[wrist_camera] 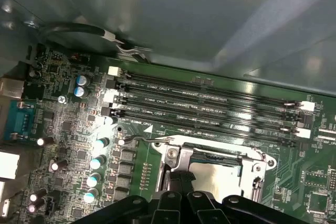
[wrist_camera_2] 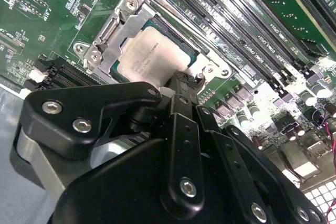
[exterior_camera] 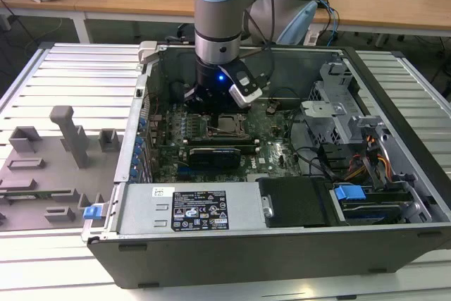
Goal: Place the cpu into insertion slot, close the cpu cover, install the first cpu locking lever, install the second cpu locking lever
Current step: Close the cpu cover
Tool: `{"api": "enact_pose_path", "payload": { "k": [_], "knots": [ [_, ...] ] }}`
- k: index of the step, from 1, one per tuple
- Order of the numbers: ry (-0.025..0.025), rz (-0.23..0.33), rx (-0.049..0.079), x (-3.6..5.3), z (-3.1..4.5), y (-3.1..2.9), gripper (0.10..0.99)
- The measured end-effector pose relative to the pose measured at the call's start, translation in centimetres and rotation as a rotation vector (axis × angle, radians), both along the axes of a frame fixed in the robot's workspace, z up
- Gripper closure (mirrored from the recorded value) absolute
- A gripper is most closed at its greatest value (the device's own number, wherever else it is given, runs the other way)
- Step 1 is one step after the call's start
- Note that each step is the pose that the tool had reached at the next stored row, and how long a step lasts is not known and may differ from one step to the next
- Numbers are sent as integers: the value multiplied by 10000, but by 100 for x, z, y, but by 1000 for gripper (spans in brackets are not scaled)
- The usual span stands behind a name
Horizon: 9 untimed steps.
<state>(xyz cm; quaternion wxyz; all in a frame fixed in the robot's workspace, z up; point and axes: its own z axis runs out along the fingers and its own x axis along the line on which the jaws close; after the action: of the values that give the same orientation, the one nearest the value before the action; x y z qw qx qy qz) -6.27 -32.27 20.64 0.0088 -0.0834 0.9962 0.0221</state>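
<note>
Inside the open computer case (exterior_camera: 232, 259), the gripper (wrist_camera_2: 182, 82) stood low over the insertion slot (exterior_camera: 229, 125) of the green motherboard (wrist_camera_2: 31, 35). Its 2 fingers were drawn together with nothing between them, the tips at the socket's edge. The cpu (wrist_camera_2: 149, 56) lay in the slot, framed by the cpu cover (wrist_camera_2: 113, 30), which appeared lowered over it. A wire locking lever (wrist_camera: 142, 139) ran along the side nearest the memory slots (wrist_camera_2: 236, 19); whether it was latched could not be told. The work seemed to call for pressing straight down on the metal frame, never on the chip's top.
</note>
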Motion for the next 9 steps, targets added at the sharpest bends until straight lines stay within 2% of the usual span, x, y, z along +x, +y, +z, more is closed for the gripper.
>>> {"api": "enact_pose_path", "payload": {
  "k": [5, 9],
  "knots": [
    [0, 0, -1, 6, 9, 1, 980],
    [-8, 2, 0, 7, 70, 0, 980]
  ]
}}
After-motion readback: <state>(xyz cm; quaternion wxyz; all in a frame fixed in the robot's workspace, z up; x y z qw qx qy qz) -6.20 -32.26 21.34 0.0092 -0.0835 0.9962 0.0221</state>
